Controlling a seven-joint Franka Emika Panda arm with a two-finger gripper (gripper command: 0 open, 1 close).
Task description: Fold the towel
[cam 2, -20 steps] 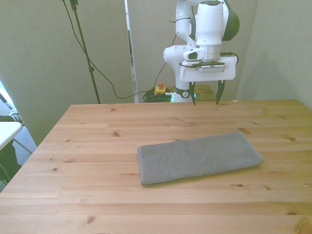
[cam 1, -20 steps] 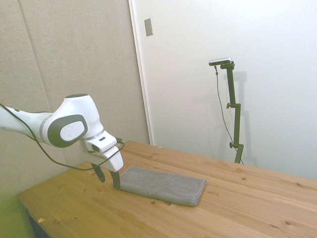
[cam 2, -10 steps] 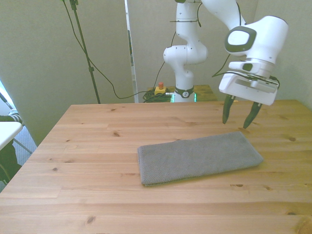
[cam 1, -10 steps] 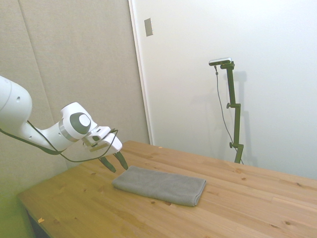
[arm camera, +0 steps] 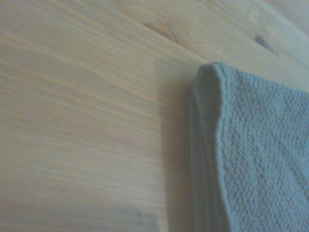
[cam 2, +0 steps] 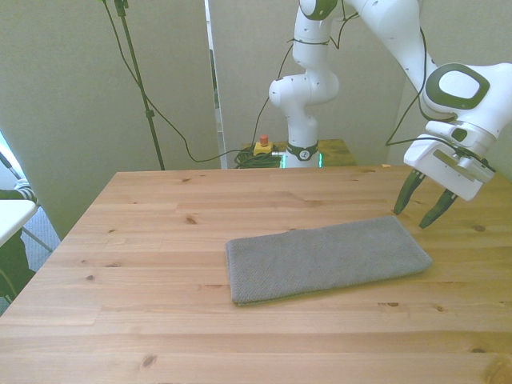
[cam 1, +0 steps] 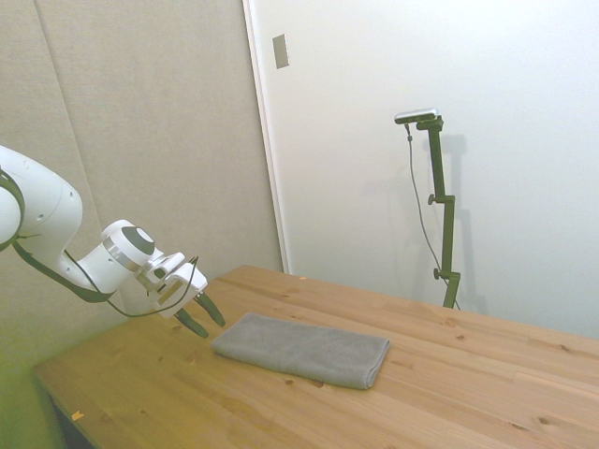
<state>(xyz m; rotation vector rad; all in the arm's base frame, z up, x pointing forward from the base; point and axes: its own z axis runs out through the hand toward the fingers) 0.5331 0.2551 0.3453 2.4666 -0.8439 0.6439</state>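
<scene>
The grey towel (cam 2: 324,258) lies flat in a long layered rectangle on the wooden table (cam 2: 160,240); the side view shows the towel (cam 1: 304,349) too. My gripper (cam 2: 416,213) hangs open just above the table, tilted, a little beyond the towel's end at the front view's right. From the side, the gripper (cam 1: 203,320) sits just off the towel's near-left end with nothing between its fingers. Up close, the wrist view picks out the towel's (arm camera: 251,159) layered, rounded corner on bare wood.
A small red and yellow button box (cam 2: 262,145) and cables sit behind the table's far edge beside the robot base (cam 2: 302,120). A white surface edge (cam 2: 10,214) shows at the front view's far left.
The arm has swung from behind the towel's far edge out to the front view's right and come lower, tilting the open gripper beside the towel's end. The towel has not moved.
</scene>
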